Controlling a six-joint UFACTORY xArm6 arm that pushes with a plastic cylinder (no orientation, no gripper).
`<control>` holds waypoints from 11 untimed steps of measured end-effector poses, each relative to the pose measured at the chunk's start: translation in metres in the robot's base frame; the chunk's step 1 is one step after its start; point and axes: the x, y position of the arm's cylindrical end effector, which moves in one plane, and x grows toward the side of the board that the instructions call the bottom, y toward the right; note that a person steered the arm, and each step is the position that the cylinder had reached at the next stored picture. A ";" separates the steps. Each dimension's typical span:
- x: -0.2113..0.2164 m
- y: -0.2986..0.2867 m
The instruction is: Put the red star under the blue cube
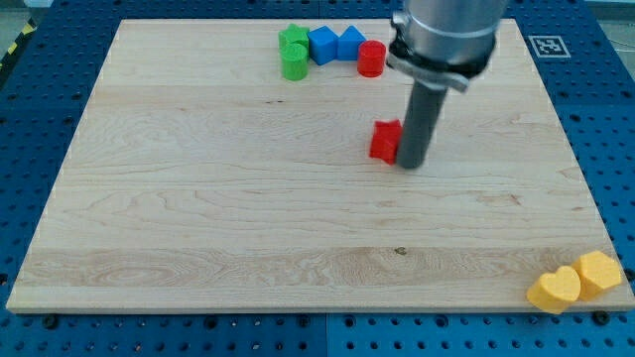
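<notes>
red star (384, 141) partly hidden behind rod, arm (444, 30) cut off at view's top

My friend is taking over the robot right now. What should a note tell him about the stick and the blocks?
My tip is on the board, touching the right side of the red star.
The blue cube sits near the view's top, in a row with two green blocks, another blue block and a red cylinder.
Done: tip is at the star.
Left: the star lies below and to the right of the cube, so it likely needs pushing left and up until it sits just under the cube.
Two yellow blocks rest at the bottom right, out of the way.
</notes>
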 end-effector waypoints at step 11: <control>-0.114 -0.043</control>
